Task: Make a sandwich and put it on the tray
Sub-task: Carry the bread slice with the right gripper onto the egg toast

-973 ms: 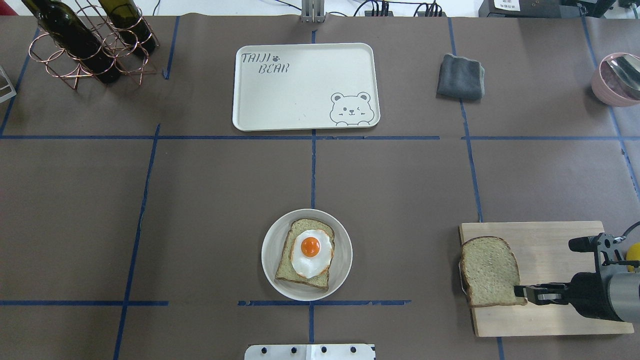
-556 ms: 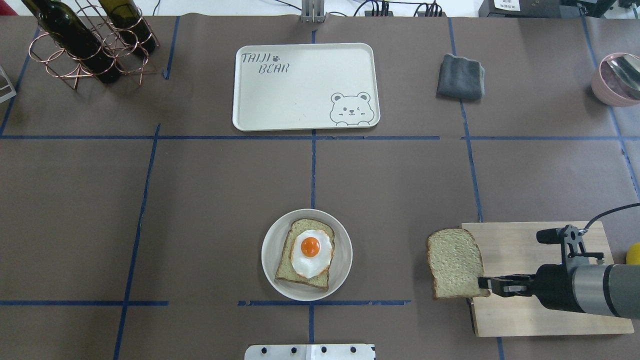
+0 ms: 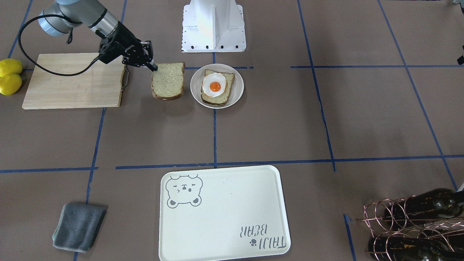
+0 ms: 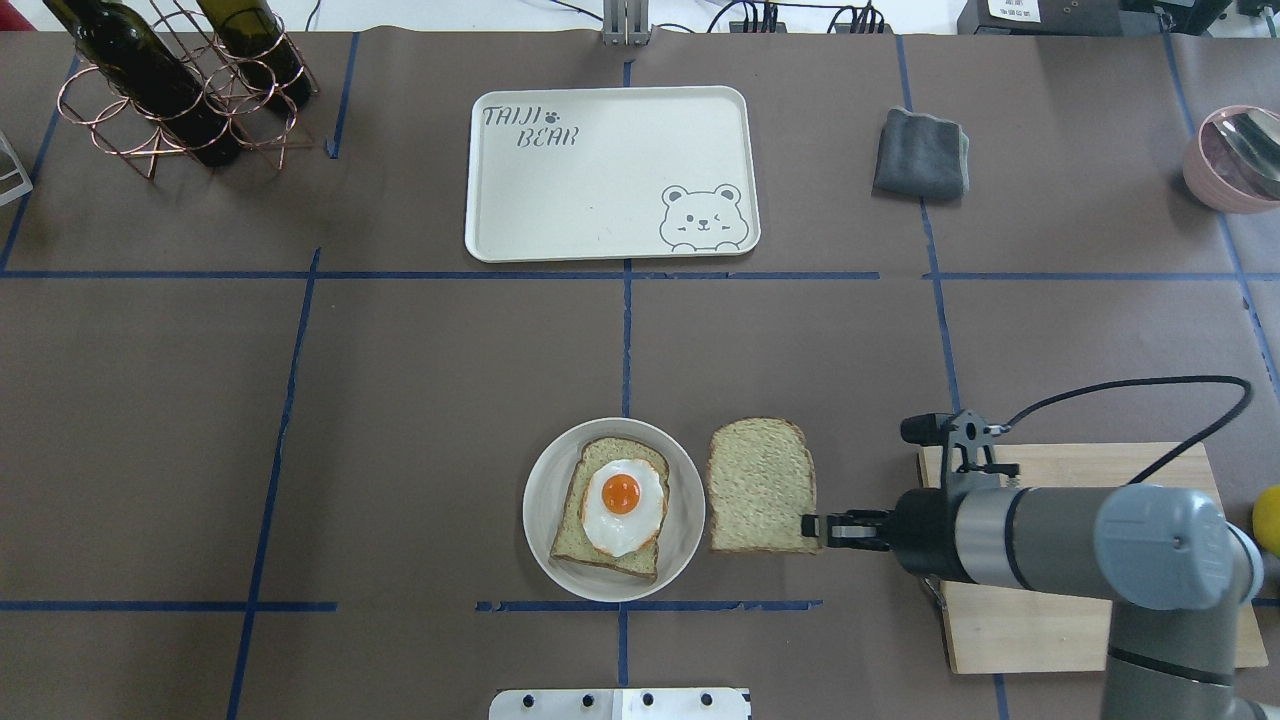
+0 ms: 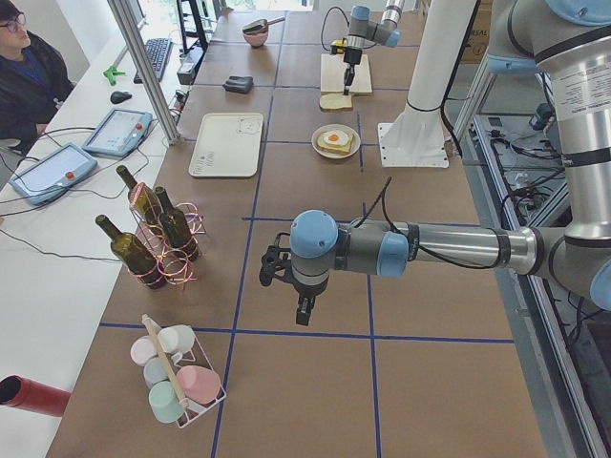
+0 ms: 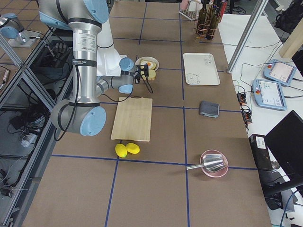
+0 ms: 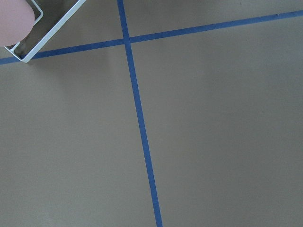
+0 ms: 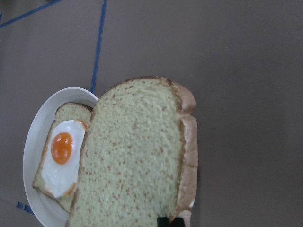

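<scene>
Two bread slices in play on the table. We log the lower slice flat on a round white plate, a fried egg on top, yolk up. The plate sits near the middle of the table's robot-side edge.

The second slice is held off the table just beside the plate, on the side toward the table's right end. From above, its edge comes very close to the plate's rim; we cannot tell whether they touch. From the right wrist camera it hides part of the plate and of the lower slice.

We find the right gripper pinching the second slice by one corner, jaws drawn narrow across the crust, slice roughly level.

The tray lies at the middle of the table's far edge, bear drawing and lettering face up, well apart from the plate.

Other items: cutting board at the robot-side edge toward the right end, two lemons just past it. A grey cloth near the far edge, between tray and right end; a pink bowl with a metal scoop farther along. A rack of wine bottles near the far edge toward the left end.

We see the left gripper only from the side camera, above the table toward the left end; it is wide open.
</scene>
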`<state>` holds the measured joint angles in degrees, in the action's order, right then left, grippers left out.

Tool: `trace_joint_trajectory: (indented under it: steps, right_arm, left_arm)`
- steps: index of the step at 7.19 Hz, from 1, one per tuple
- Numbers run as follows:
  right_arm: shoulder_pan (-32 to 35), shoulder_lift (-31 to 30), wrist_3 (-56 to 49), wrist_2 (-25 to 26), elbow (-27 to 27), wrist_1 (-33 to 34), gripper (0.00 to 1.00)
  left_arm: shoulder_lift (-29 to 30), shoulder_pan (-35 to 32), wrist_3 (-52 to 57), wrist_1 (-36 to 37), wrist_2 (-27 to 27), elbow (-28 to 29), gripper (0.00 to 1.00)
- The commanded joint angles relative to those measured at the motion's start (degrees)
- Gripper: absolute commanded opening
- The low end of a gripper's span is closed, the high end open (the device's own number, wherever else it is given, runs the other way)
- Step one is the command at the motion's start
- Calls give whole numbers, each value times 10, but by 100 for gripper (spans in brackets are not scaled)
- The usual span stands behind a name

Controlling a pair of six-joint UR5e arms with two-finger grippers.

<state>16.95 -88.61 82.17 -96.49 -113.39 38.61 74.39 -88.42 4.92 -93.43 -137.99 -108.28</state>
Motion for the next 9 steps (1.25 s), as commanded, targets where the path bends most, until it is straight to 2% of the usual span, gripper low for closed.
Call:
trace_joint_trajectory:
  steps: [1,3,4,9]
  right_arm:
    - [-2,117,36,12,0,128,0]
    - [-23,191,58,43,6,228,0]
    - [-38,202,66,59,11,246,0]
    - [-89,196,102,129,26,248,0]
  left_arm:
    - [0,0,0,0,-1,1,100]
    - [0,0,0,0,-1,1,100]
    - [0,0,0,0,-1,1,100]
    - [1,0,0,0,-1,1,100]
